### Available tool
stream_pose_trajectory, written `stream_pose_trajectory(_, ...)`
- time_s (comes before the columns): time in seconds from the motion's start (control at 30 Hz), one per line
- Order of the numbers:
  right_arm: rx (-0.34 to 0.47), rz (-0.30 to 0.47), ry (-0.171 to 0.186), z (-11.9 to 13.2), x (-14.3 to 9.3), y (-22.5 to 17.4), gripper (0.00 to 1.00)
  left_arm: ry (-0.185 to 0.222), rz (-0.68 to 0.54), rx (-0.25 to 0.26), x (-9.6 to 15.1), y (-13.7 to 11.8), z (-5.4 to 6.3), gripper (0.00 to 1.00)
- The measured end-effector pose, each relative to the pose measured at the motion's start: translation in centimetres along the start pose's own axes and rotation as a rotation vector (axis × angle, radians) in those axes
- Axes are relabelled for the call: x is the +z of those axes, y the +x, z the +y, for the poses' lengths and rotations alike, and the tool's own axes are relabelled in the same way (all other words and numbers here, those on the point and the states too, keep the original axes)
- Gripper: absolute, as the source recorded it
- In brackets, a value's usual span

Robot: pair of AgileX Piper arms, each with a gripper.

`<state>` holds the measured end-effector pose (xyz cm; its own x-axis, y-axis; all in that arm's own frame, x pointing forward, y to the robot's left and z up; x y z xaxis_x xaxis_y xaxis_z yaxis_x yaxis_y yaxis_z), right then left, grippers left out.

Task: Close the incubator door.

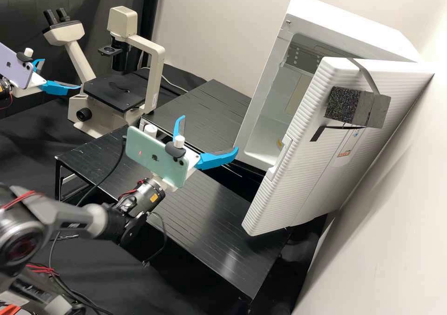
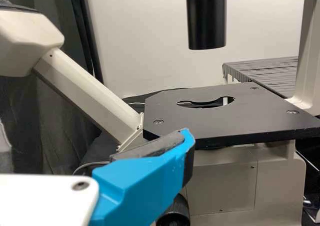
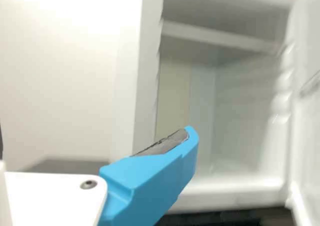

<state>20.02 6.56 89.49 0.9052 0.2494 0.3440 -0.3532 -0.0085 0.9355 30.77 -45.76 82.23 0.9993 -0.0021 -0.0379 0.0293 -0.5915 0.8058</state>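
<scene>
From left to right across the high view, your left gripper (image 1: 62,74) was at the far left edge, its two blue fingers spread apart, with a lilac phone (image 1: 14,66) mounted behind them. Just beside it stood a cream microscope (image 1: 153,73) with a flat black stage (image 1: 114,91); your left wrist view looked across one finger to that stage. Near the middle, your right gripper (image 1: 210,132) hung above the black slatted surface (image 1: 223,240), its blue fingers also spread, with nothing between them, and a pale green phone (image 1: 156,157) mounted behind. Its arm (image 1: 70,217) came in from the lower left. Farther right stood the white incubator (image 1: 344,17), its front opening tilted in the picture and its pale interior (image 1: 265,143) in sight. The incubator door (image 1: 302,184) was open, swung out at the right with its ribbed outer face toward the camera, near the pale wall (image 1: 372,250). A dark, rough block (image 1: 342,104) and a black strap (image 1: 368,75) were on that face. Your right gripper was apart from the door, and your right wrist view showed one finger in front of the open chamber.
</scene>
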Motion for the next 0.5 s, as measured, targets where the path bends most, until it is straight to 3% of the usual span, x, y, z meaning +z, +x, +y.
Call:
stream_pose_trajectory(0.1,0.080,0.011,0.003,2.0,-0.1,-1.1,1.00,0.000,0.000,0.000,0.0,0.0,0.0,1.00)
stream_pose_trajectory(0.23,0.157,-0.030,0.013,4.0,0.7,-2.0,1.00,0.000,0.000,0.000,0.0,0.0,0.0,1.00)
stream_pose_trajectory(0.5,0.282,-0.214,0.022,6.6,4.5,-3.2,1.00,0.000,0.000,0.000,0.0,0.0,0.0,1.00)
